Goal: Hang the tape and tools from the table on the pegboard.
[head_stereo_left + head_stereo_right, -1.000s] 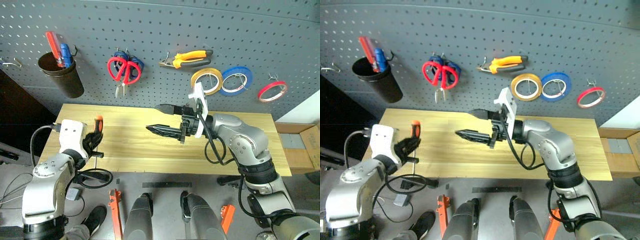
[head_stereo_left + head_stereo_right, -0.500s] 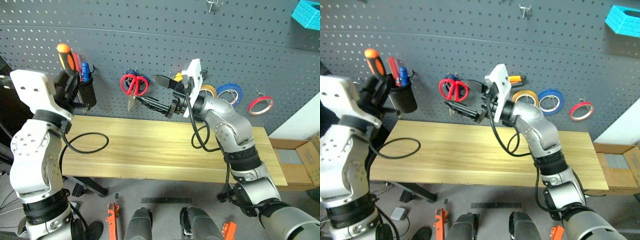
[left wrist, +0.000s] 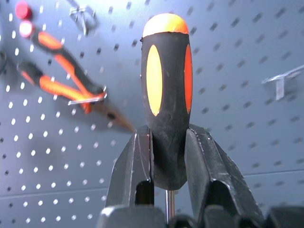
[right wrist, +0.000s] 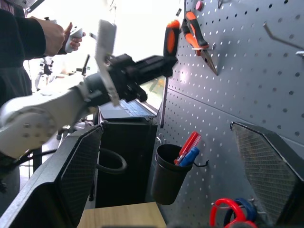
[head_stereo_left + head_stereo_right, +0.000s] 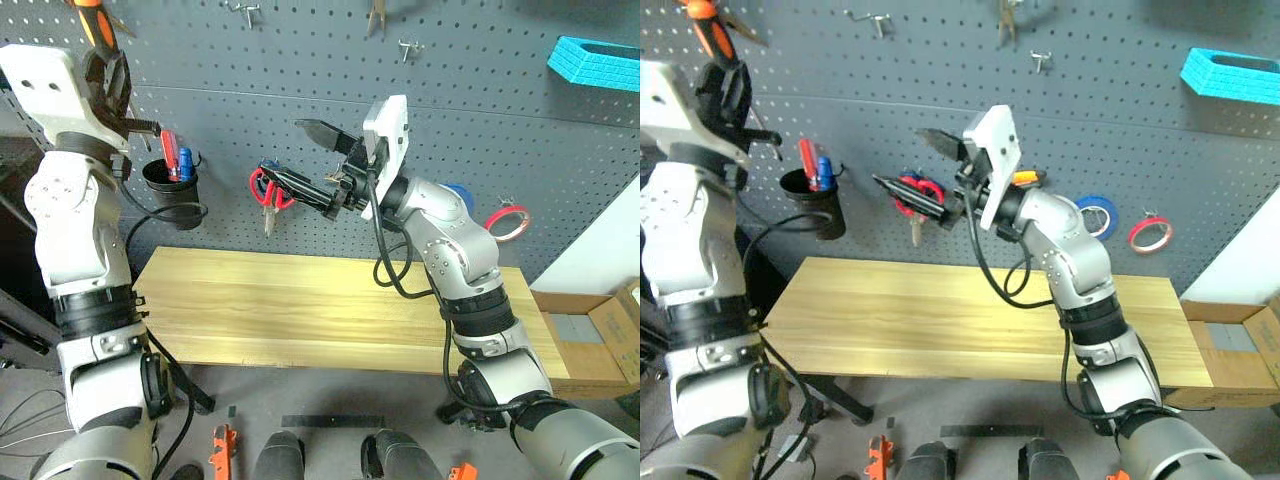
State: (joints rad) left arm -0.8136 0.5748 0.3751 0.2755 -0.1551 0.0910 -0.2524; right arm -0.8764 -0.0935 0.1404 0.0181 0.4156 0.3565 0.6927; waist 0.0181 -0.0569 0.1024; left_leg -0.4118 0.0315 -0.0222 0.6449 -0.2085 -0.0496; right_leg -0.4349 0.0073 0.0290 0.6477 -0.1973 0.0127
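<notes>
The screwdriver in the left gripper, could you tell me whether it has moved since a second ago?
Yes. The screwdriver has risen from table level to above the black cup on the pegboard.

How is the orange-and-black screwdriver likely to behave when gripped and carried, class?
The screwdriver probably stays rigid: its thin shaft hangs straight. Its rubbery-looking black handle likely resists slipping in the left hand. Being round, it might roll if laid on the table.
</notes>
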